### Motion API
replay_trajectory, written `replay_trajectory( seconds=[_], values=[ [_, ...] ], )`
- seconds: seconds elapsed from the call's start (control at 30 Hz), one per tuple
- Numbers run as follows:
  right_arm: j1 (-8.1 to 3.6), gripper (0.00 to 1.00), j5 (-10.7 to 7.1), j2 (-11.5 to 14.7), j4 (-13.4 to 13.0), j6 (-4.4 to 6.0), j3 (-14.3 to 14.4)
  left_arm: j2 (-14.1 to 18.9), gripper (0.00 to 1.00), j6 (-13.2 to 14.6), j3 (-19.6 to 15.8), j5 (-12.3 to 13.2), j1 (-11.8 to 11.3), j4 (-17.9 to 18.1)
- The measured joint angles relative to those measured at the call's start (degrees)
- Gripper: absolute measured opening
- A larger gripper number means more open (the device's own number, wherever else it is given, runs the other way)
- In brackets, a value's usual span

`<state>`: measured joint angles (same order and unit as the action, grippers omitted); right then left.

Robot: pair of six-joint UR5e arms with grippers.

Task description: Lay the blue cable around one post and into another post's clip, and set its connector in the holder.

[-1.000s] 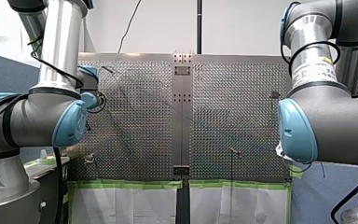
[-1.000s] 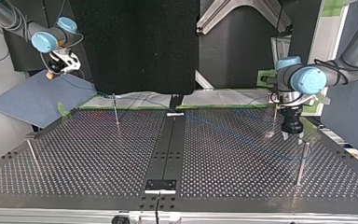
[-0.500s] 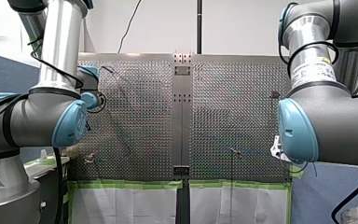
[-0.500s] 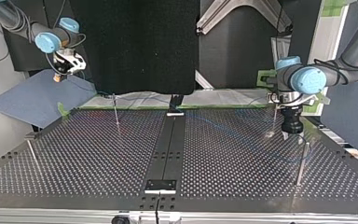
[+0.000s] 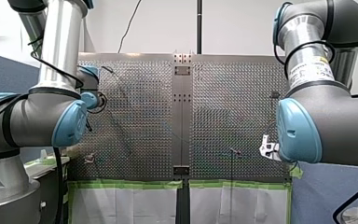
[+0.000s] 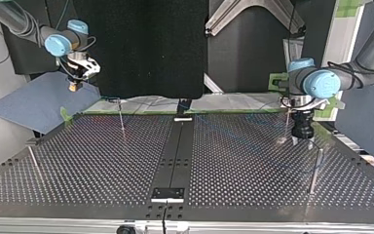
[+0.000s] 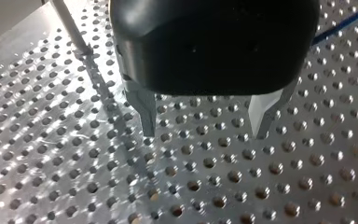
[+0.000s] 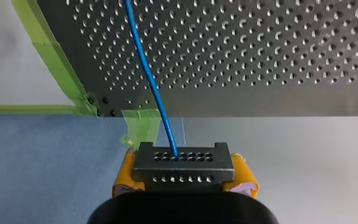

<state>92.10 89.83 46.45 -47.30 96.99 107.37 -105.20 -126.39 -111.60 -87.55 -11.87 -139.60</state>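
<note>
My right gripper [image 8: 184,179] is shut on a black connector [image 8: 182,164], held between its yellow pads. The blue cable [image 8: 149,79] runs from the connector over the perforated table's edge [image 8: 261,100]. In the top view that gripper [image 6: 73,87] hangs off the table's far left corner, above a blue mat. My left gripper [image 7: 204,128] stands open just over the plate with nothing between its metal fingers [image 7: 144,112]. A thin post [image 7: 70,25] stands beside it, and the cable [image 7: 349,18] passes behind it. In the top view it [image 6: 302,140] sits low by a post [image 6: 287,124].
More thin posts stand on the plate [image 6: 121,117] [image 6: 33,161] [image 6: 314,170]. A dark centre rail [image 6: 175,156] runs down the table, with a small black block [image 6: 167,193] at its near end. Green tape [image 8: 51,51] lines the table's edge. A blue mat [image 6: 34,105] lies beyond the corner.
My right gripper has carried the connector rightward and down in the top view, closer to the table's far left corner. My left gripper has stayed over the same spot.
</note>
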Motion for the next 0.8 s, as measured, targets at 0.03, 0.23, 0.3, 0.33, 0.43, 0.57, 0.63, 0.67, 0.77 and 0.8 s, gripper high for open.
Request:
replay_trajectory(
  seconds=[0.03, 0.23, 0.3, 0.33, 0.43, 0.57, 0.63, 0.67, 0.77, 0.8],
  values=[
    [0.09, 0.0, 0.04, 0.0, 0.0, 0.01, 0.0, 0.0, 1.0, -0.4, 0.0, 0.4, 0.0, 0.0],
    [0.74, 0.0, 0.86, -0.1, 0.6, -0.05, 0.0, 0.0, 1.0, -3.2, 0.0, 3.2, 0.0, 0.6],
    [0.93, 0.0, 1.09, 0.0, 0.9, -0.09, 0.0, 0.0, 1.0, -4.2, -0.1, 4.2, 0.0, 0.6],
    [1.03, 0.0, 1.16, 0.0, 0.9, -0.1, 0.0, 0.0, 1.0, -4.7, -0.1, 4.7, 0.0, 0.5],
    [1.36, 0.0, 1.35, 0.0, 1.1, -0.11, 0.0, 0.0, 1.0, -6.1, -0.1, 6.0, 0.0, -0.4],
    [1.71, 0.0, 1.58, 0.0, 1.3, -0.12, 0.0, 0.0, 1.0, -8.2, -0.2, 6.8, 0.0, -1.2],
    [1.82, 0.0, 1.63, 0.0, 1.5, -0.12, 0.0, 0.0, 1.0, -9.2, -0.4, 6.8, 0.0, -1.5],
    [1.9, 0.0, 1.64, 0.0, 1.5, -0.12, 0.0, 0.0, 1.0, -9.6, -0.6, 6.7, 0.0, -1.5],
    [2.07, 0.0, 1.66, 0.0, 1.6, -0.12, 0.0, 0.0, 1.0, -11.1, -1.7, 5.9, 0.0, -1.3],
    [2.1, 0.0, 1.66, 0.0, 1.6, -0.12, 0.0, 0.0, 1.0, -11.7, -2.3, 5.6, 0.1, -1.3]
  ],
)
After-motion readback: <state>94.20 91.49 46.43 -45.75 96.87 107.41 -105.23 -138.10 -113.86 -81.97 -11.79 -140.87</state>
